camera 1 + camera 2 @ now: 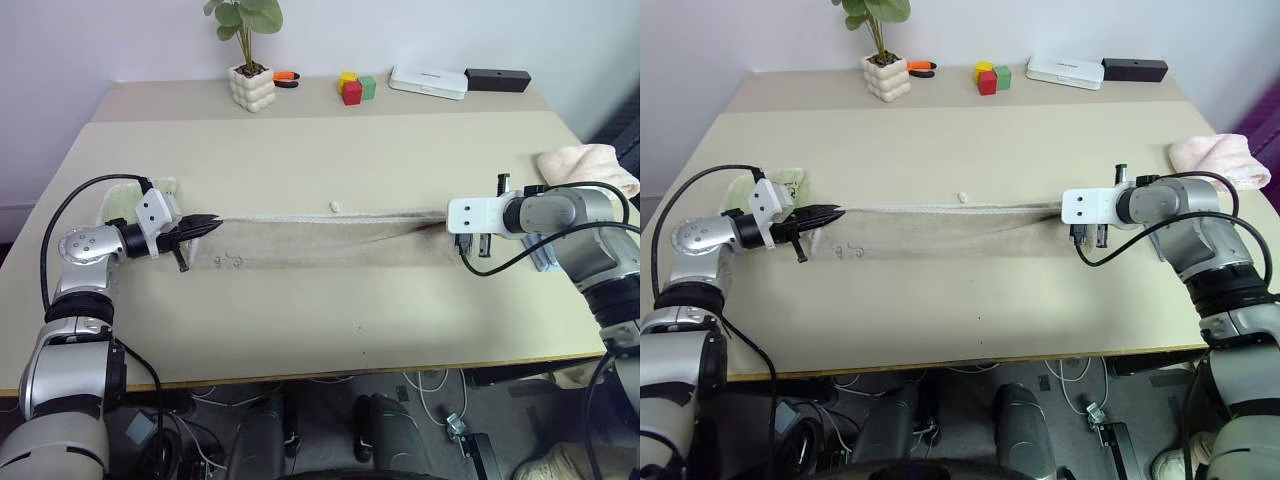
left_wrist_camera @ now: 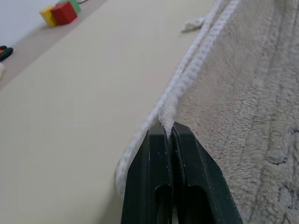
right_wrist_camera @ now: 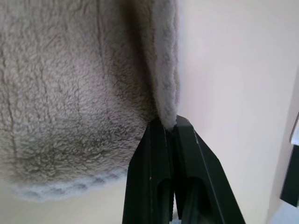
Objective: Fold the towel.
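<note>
Our left gripper (image 1: 212, 224) and right gripper (image 1: 462, 243) pinch the towel (image 1: 320, 243) ends, stretched mid-desk (image 1: 300, 340); we judge one fold underway, more left.

The towel (image 1: 320, 240) is tan and fluffy, with a white stitched edge and a small dark logo near its left end. It is pulled out long and thin across the table. Its left end sits pinched between the left fingers (image 2: 154, 177), and its right end between the right fingers (image 3: 156, 172).
</note>
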Motion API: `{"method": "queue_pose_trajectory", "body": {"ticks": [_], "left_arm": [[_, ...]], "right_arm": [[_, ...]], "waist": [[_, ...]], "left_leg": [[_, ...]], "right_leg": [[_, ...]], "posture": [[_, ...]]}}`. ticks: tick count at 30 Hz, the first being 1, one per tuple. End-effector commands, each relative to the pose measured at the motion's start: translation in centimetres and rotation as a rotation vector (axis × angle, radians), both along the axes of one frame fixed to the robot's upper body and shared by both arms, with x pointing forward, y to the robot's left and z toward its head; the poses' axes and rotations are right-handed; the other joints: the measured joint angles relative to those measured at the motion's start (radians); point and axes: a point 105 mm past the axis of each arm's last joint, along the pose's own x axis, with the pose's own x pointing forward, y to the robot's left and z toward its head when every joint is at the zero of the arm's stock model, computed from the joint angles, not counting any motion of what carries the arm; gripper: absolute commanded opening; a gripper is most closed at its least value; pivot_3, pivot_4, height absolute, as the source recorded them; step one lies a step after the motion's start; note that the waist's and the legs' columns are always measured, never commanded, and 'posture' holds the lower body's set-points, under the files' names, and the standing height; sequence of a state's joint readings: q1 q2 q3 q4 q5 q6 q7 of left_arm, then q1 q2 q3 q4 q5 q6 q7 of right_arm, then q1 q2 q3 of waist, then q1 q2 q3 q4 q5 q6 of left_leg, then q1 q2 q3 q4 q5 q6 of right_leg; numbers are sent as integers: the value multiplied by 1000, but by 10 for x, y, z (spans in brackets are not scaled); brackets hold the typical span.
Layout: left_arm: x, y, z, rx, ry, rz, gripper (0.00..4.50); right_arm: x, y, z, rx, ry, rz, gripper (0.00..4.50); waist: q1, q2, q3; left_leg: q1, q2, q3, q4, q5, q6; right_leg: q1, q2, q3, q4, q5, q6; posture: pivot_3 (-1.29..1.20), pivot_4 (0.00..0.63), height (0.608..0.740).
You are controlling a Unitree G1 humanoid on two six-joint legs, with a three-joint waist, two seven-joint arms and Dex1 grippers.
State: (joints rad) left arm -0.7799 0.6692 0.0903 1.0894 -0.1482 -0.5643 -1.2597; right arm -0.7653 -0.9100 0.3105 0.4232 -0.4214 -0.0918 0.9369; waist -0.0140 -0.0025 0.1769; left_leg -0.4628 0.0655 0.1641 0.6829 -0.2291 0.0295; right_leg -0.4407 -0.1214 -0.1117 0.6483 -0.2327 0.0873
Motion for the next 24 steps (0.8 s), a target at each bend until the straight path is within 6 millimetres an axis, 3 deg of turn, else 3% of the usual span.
{"method": "queue_pose_trajectory", "body": {"ticks": [1, 8, 14, 19, 23, 24], "left_arm": [[5, 2, 16, 9, -64, 15, 0], [10, 9, 13, 14, -57, 85, 0], [18, 7, 11, -22, -65, 141, 0], [18, 4, 0, -101, 42, 137, 0], [14, 0, -5, -117, 89, 106, 1360], [14, 1, -6, -113, 88, 106, 1994]], "right_arm": [[8, 1, 17, -13, -71, 12, 41], [16, -3, 15, -9, -81, -6, 41], [22, 7, 8, 53, -70, -6, 41], [22, 9, -5, 83, -37, -21, 41], [23, 12, -6, 105, -50, -21, 1320], [24, 11, -5, 108, -56, -25, 1916]], "waist": [[-1, 0, 0], [-4, 0, 0], [-2, 0, 0], [-3, 0, 0], [-6, 0, 0], [-6, 0, 0]], "left_leg": [[0, 0, 0, 0, 0, 0], [0, 0, 0, 0, 0, 0], [0, 0, 0, 0, 0, 0], [0, 0, 0, 0, 0, 0], [0, 0, 0, 0, 0, 0], [0, 0, 0, 0, 0, -1]], "right_leg": [[0, 0, 0, 0, 0, 0], [0, 0, 0, 0, 0, 0], [0, 0, 0, 1, 0, 0], [0, 0, 0, 1, 0, 0], [0, 1, 0, 1, 0, 0], [0, 1, 0, 1, 0, 0]], "posture": [[0, 150, 740], [0, 150, 740], [0, 150, 740], [0, 150, 740], [0, 150, 740], [0, 150, 740]]}}
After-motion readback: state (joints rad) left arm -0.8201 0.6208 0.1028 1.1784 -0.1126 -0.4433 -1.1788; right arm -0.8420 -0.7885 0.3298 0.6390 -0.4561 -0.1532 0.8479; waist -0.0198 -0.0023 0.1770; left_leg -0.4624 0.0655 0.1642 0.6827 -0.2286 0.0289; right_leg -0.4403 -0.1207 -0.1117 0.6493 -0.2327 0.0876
